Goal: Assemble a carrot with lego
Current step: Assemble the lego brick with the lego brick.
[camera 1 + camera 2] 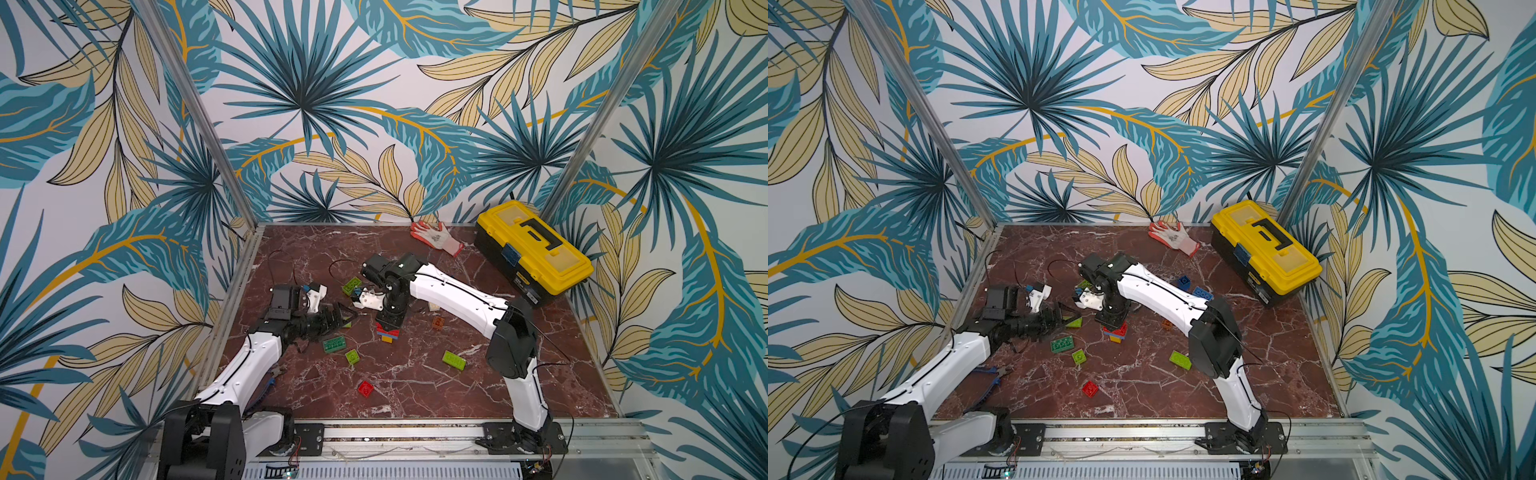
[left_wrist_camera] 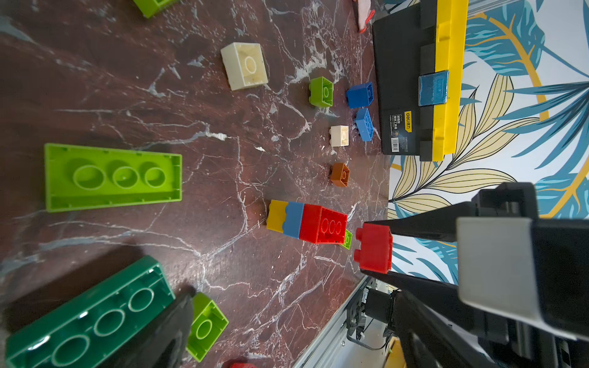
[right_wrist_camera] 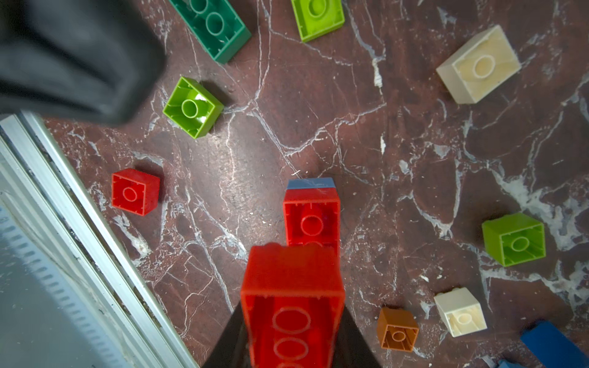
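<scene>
My right gripper (image 2: 373,248) was clamped on a red brick (image 3: 291,299), poised over the yellow-blue-red stack (image 1: 389,335) on the marble table (image 1: 415,395). My left gripper (image 1: 345,317) gaped wide, holding nothing, beside a dark green brick (image 1: 334,344). Only the left wrist view showed the gap between brick and stack, and "deli" on the yellow toolbox (image 2: 401,63).

A red, blue and yellow lego stack (image 2: 306,223) and green bricks (image 1: 334,344) sit on a maroon, white-veined bench (image 1: 436,395); yellow-and-black toolbox (image 1: 536,249); teal-and-cream leaf-patterned wall (image 1: 332,83).
</scene>
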